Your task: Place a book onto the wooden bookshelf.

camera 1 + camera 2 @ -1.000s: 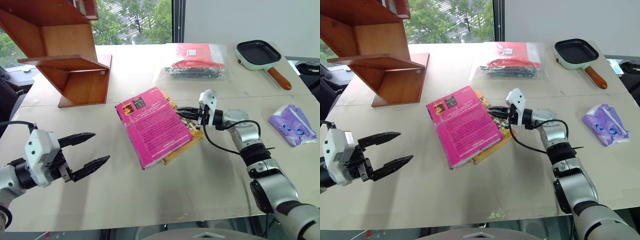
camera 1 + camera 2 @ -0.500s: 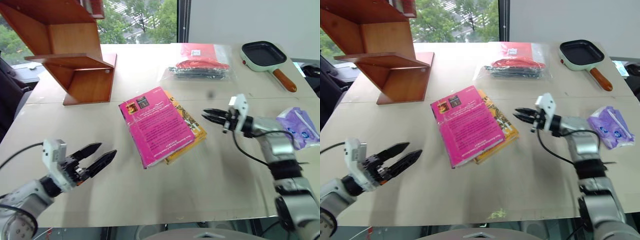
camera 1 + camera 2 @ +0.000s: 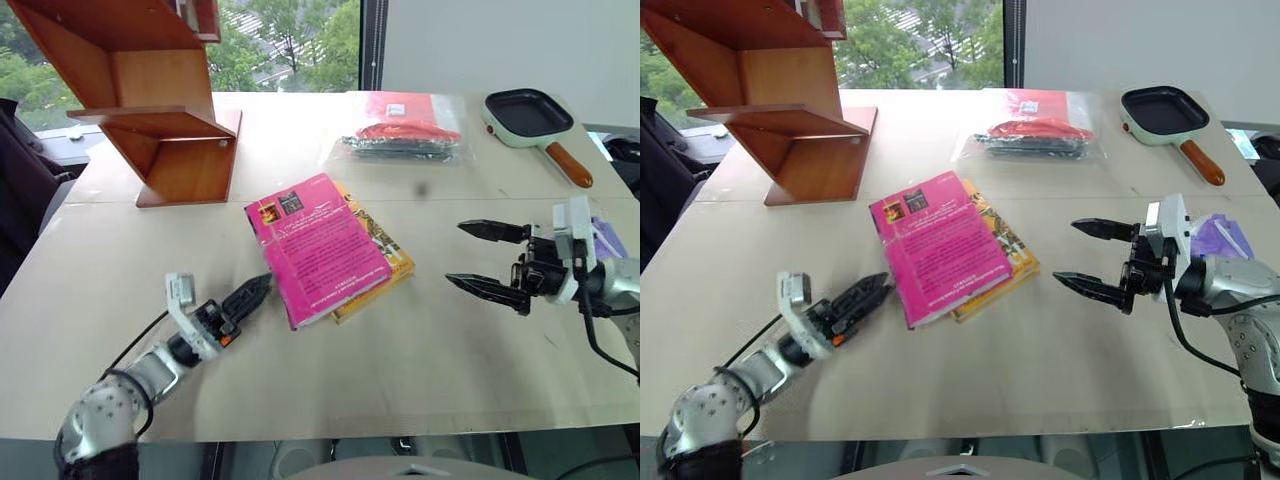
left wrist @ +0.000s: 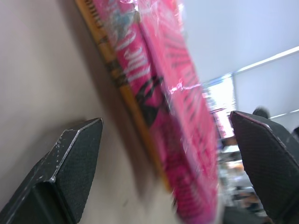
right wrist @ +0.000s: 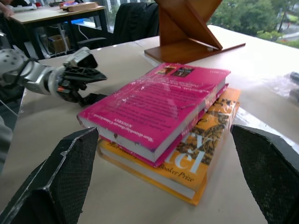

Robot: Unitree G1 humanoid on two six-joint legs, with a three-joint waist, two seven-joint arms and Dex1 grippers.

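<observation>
A bright pink paperback book (image 3: 316, 247) lies flat, cover up, near the centre of my head view, turned at a slant so its long edges run from upper left to lower right. Its glossy cover carries lines of small dark text, with two small dark picture patches at its upper left end. It rests on top of another book, not on the shelf. The wooden bookshelf (image 3: 150, 95) stands in the upper left of the frame, well apart from the book: a large reddish-brown unit of slanted boards meeting in a zigzag on a flat base
</observation>
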